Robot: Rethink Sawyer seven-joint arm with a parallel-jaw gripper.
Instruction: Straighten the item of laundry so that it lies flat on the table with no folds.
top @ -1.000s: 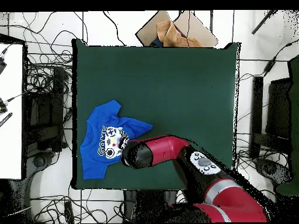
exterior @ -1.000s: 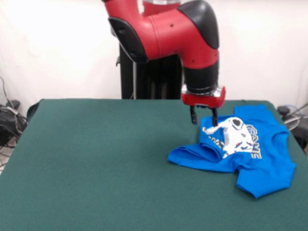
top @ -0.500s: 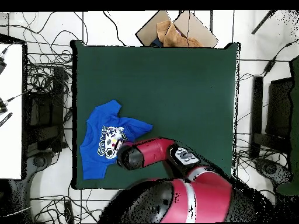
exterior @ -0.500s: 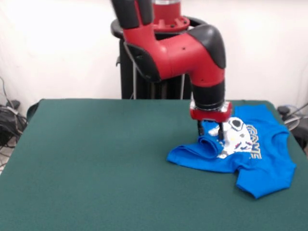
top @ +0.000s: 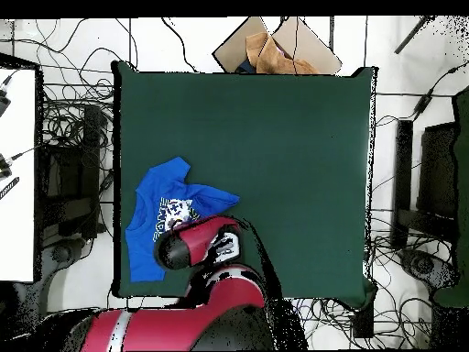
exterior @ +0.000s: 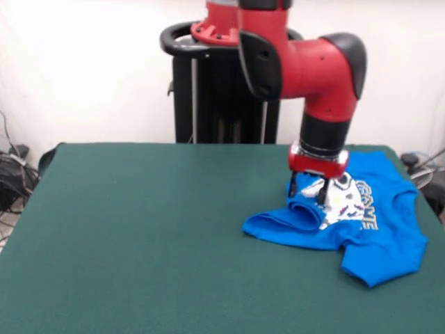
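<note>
The item of laundry point(exterior: 389, 236) is a bright blue T-shirt lying crumpled at the right side of the green table point(exterior: 139, 229). Its left part is bunched into a rolled fold, and the white print and lettering are partly visible. My gripper point(exterior: 306, 193) points straight down onto that fold beside the print. Its fingers point(exterior: 321, 196) stand apart, open, with their tips in the cloth. In the overhead view the shirt point(top: 145, 240) lies by the table's point(top: 275, 137) left edge. There the red arm's wrist covers the shirt's lower right part and hides the gripper.
The shirt reaches close to the table edge point(exterior: 417, 177). A cardboard box point(top: 270, 46) lies beyond the table's top edge in the overhead view. Cables cover the floor all around, with a white surface point(top: 16, 174) at the left.
The gripper has come down from just above the shirt onto the fold and shifted slightly right in the front view. The arm's upper links swung round. The fingers' spread looks unchanged.
</note>
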